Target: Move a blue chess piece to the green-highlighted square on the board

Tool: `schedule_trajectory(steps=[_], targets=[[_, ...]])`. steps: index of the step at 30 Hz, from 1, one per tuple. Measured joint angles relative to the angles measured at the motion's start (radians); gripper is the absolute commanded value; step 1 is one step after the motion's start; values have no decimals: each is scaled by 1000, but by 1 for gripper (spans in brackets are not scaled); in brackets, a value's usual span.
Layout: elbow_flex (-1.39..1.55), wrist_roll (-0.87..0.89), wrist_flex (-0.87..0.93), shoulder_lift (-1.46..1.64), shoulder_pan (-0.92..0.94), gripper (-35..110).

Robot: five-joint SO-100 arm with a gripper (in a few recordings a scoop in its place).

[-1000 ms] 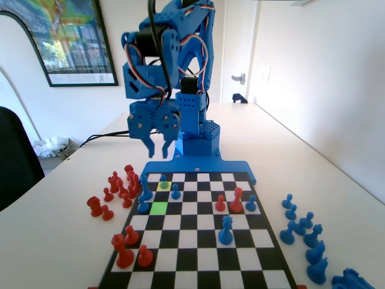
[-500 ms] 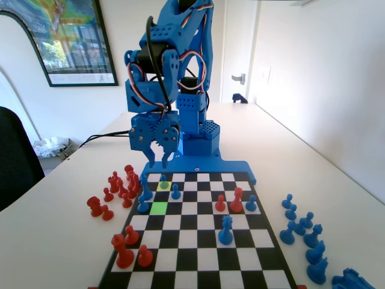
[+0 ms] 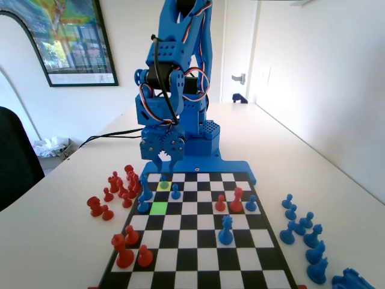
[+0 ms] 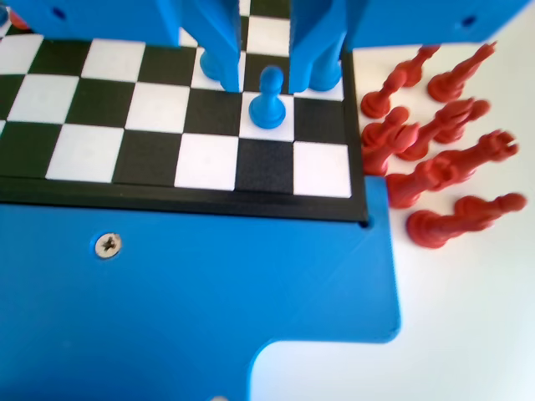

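Over the board's (image 3: 198,253) far-left corner in the fixed view, I have the gripper (image 3: 166,160) hanging with its jaws part open and nothing between them. It sits at about 12 o'clock from the blue pawn (image 3: 163,182) on the pale yellow-green square (image 3: 162,187); that's the piece I read as the target. Wrist view backs this up: blue pawn (image 4: 267,100) stands upright on its square, with the two jaws either side and slightly beyond it, not touching. Partial opening makes sense, it gives clearance around the ball head before I close. Green-highlighted square (image 3: 159,208) is bare, at 6 o'clock from the pawn, two rows nearer the camera. Another blue pawn (image 3: 175,192) stands at roughly 4 o'clock from the target, so I judge the descent needs to stay straight. Versus one second ago: the gripper has swung from further left and higher to lower and more centred above the pawn. Pieces haven't moved.
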Motion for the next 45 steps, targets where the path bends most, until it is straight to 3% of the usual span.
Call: schedule_trajectory(steps=[31, 45], targets=[[-72, -6, -37, -117, 8, 9], [-20, -23, -143, -117, 8, 9]])
